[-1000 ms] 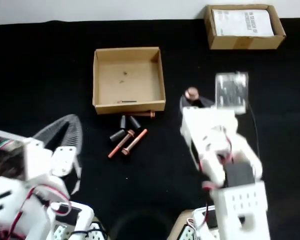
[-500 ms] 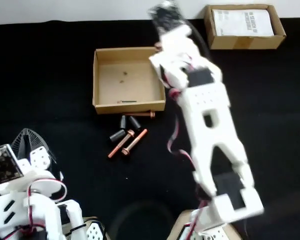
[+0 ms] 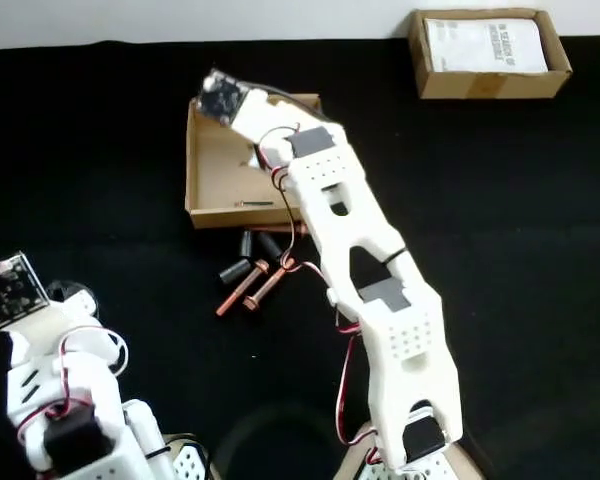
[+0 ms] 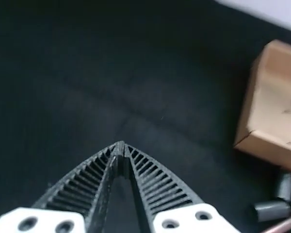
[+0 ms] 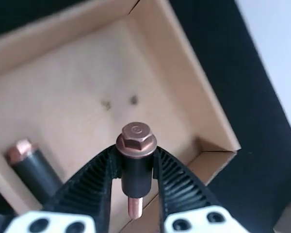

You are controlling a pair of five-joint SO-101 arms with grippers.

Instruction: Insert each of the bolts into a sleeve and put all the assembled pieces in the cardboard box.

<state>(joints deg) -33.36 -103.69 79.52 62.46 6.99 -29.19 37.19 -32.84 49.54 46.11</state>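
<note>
Over the open cardboard box (image 5: 199, 97) my right gripper (image 5: 136, 154) is shut on an assembled piece: a copper bolt (image 5: 136, 140) standing upright in a black sleeve (image 5: 136, 177). Another assembled piece (image 5: 31, 165) lies on the box floor. In the high view the right arm (image 3: 325, 195) stretches over the cardboard box (image 3: 205, 150). Two loose bolts (image 3: 255, 285) and three black sleeves (image 3: 248, 255) lie in front of the box. My left gripper (image 4: 120, 146) is shut on nothing, low over the black cloth, with the box corner (image 4: 274, 121) off to its side.
A third bolt (image 3: 292, 228) lies against the box's front wall. A second cardboard box (image 3: 488, 52) with a printed sheet stands at the back right. The left arm (image 3: 50, 370) sits at the near left corner. Black cloth covers the table.
The right arm has swung from right of the box to above it, carrying the bolt and sleeve. The left arm has turned and drawn back toward the near left corner.
</note>
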